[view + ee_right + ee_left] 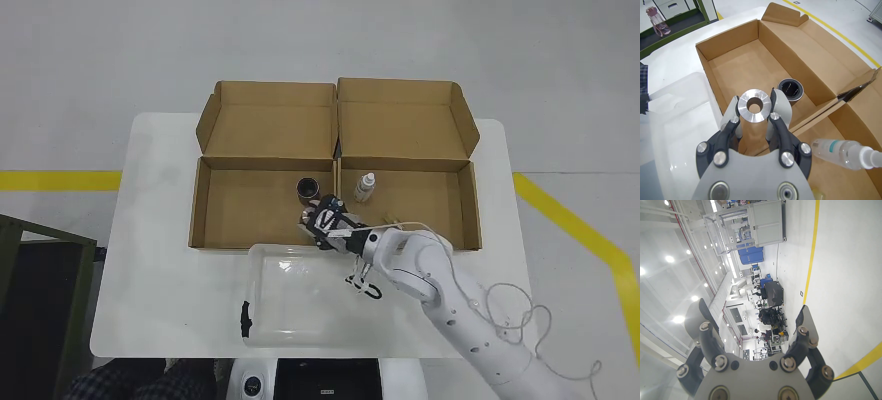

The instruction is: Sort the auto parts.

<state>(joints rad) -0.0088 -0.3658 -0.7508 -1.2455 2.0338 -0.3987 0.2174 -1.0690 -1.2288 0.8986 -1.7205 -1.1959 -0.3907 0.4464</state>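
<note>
**Top view, clock directions read about the ring.**

(a) Nearest me, the clear bin [290, 300] sits at the front of the counter [160, 250], at 6 o'clock.

(b) My right end effector [754, 98] is clamped on the ring [753, 117], a short thick metal disc with a round bore. The fingers bear on opposite sides of its rim. The bore axis runs along the fingers, so the flat face looks back at the wrist camera. The ring hangs inside the near right corner of the left box [198, 205], just past the bin. I cannot tell whether it touches the box floor.

(c) The bearing [307, 187], a dark sleeve standing upright on the floor of that box, lies at 11 o'clock. It is near the ring but apart from it.

(d) The bottle [365, 186], a clear sprayer, lies at 1 o'clock in the right box [470, 205], across the shared wall.

(e) My left end effector [753, 309] has its fingers spread with nothing between them. It faces out into the hall, away from the counter, so the right arm is the nearer one.

**Judgement.** The coming move is a release. It turns on the ring staying on the left side of the shared wall and short of the bearing.

**Writing.** The bottle carries a pale label with a teal band, and its print is too small to read. I can read no markings on the ring, the bearing or either box.
</note>
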